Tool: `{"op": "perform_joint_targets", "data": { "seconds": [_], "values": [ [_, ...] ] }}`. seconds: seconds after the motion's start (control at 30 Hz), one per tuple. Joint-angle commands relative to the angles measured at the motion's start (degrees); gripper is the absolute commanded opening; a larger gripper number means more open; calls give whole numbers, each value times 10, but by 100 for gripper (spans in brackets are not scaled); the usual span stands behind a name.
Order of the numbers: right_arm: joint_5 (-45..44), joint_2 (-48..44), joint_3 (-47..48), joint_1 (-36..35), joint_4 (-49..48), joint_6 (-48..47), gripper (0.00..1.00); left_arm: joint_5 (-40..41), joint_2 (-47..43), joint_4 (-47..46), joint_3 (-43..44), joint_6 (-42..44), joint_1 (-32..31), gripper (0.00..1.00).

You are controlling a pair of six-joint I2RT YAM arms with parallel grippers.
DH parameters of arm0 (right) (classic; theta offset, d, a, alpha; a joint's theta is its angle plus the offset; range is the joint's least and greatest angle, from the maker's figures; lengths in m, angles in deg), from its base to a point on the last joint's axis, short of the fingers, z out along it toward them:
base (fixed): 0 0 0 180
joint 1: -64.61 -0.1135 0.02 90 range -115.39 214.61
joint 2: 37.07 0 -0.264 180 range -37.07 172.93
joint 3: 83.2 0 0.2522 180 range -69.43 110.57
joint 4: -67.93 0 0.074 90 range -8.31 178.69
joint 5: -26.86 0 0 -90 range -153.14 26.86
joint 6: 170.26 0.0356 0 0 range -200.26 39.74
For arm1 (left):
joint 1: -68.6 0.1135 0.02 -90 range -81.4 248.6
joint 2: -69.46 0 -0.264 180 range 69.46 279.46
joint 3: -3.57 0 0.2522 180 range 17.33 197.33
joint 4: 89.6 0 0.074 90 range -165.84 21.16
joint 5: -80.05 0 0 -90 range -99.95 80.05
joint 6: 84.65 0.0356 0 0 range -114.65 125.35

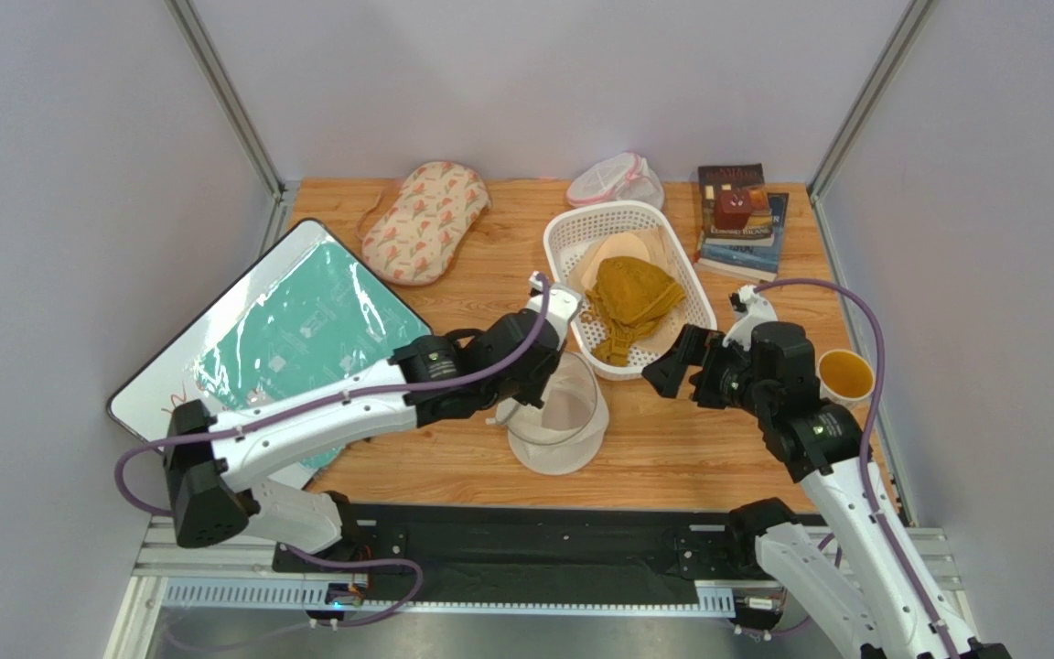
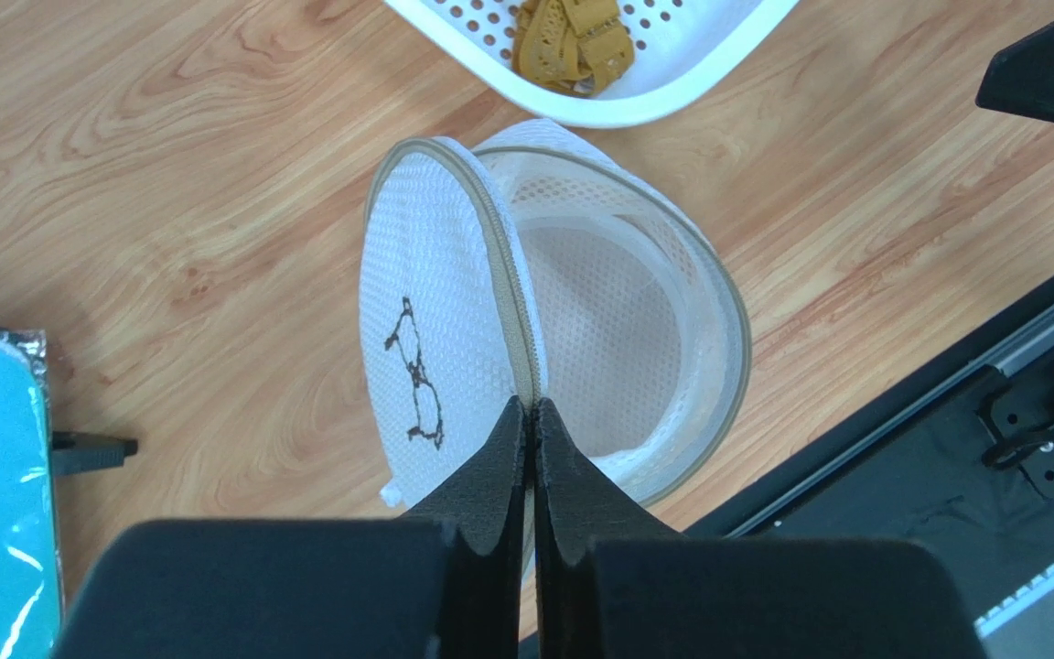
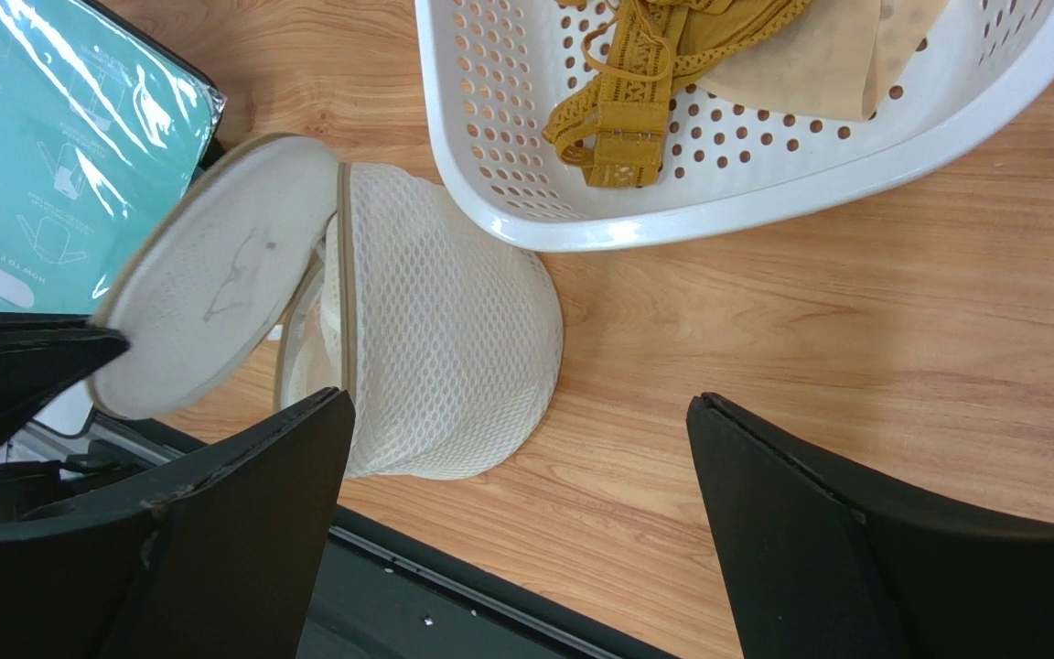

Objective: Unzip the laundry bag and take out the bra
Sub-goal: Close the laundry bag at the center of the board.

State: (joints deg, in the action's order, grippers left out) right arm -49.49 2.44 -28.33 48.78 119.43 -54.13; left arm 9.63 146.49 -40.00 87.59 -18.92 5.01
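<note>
Plainly unzipped: laundry bag (image 2: 601, 316), round cream mesh with a stiff tan-bound rim, lid tipped up on edge, inside looks empty. Left hand (image 2: 533, 412) pinched tight on the zip seam at the lid's near rim. Bra (image 1: 633, 299), mustard and padded, lies in the white perforated basket (image 1: 560, 240), just beyond the bag on the wooden desk (image 1: 711, 446). Right hand (image 1: 670, 371) gapes wide and empty, and is the nearer one; the bra lies ahead, slightly to its left.
</note>
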Motion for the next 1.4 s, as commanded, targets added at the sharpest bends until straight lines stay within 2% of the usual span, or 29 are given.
{"op": "perform_joint_targets", "data": {
  "seconds": [0.0,0.23,0.4,0.43,0.5,0.53,0.6,0.63,0.73,0.8,1.13,1.27,1.37],
  "values": [
    [-1,-17,3,-2,3,5,100,33,52,23,42,5,-24,0],
    [-13,-13,0,-2,10,4,100,42,131,31,94,-2,-54,0],
    [-18,-13,-7,-1,10,1,100,49,155,43,124,-5,-65,0],
    [-18,-14,-7,-2,9,1,100,49,156,44,126,-6,-65,3],
    [-19,-13,-7,-2,10,0,100,42,156,43,125,-11,-69,16],
    [-19,-11,-7,-2,11,1,100,35,155,36,123,-11,-69,31],
    [-18,-11,-4,-4,12,0,100,1,146,14,110,-9,-69,43],
    [-19,-11,-3,-2,14,-1,100,-9,140,6,103,-9,-68,54],
    [-22,-10,1,-2,17,-5,100,-44,116,-23,79,-13,-69,75],
    [-24,-9,3,-2,18,-6,100,-53,96,-37,64,-16,-69,84],
    [-23,-11,7,-2,23,-6,100,-18,-15,-45,23,-2,-68,92],
    [-14,-22,2,-2,24,-17,100,-45,-71,-59,-25,6,-38,94],
    [-16,-29,-5,-2,25,-21,100,-77,-123,-81,-77,-1,14,95]
  ]
}}
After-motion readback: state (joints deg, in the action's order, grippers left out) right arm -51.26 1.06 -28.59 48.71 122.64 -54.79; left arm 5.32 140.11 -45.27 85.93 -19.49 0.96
